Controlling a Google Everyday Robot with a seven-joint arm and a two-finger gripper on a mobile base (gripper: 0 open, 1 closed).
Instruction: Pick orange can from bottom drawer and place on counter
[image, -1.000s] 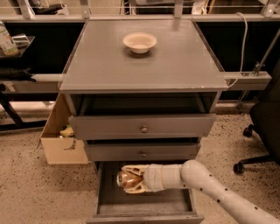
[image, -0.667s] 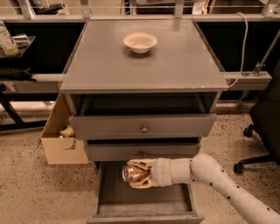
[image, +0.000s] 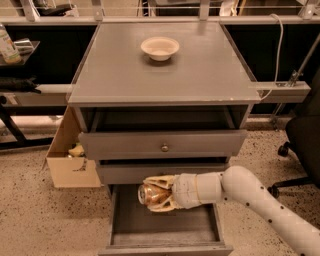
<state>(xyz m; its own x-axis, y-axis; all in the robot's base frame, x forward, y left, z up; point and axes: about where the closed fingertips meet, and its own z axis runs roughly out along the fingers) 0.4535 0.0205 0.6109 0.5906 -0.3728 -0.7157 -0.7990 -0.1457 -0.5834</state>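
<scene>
Raised: tool (image: 152, 193) gripping orange can (image: 146, 195), arm (image: 250, 189) horizontal above bottom drawer (image: 155, 227).

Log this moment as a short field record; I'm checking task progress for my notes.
gripper: shut on the orange can, over the open bottom drawer, just in front of the middle drawer
orange can: held on its side, apparently lifted off the drawer floor
bottom drawer: pulled open, grey floor showing
counter: holds a white bowl near the back; can not yet placed
floor, cabinet's left: cardboard box
</scene>
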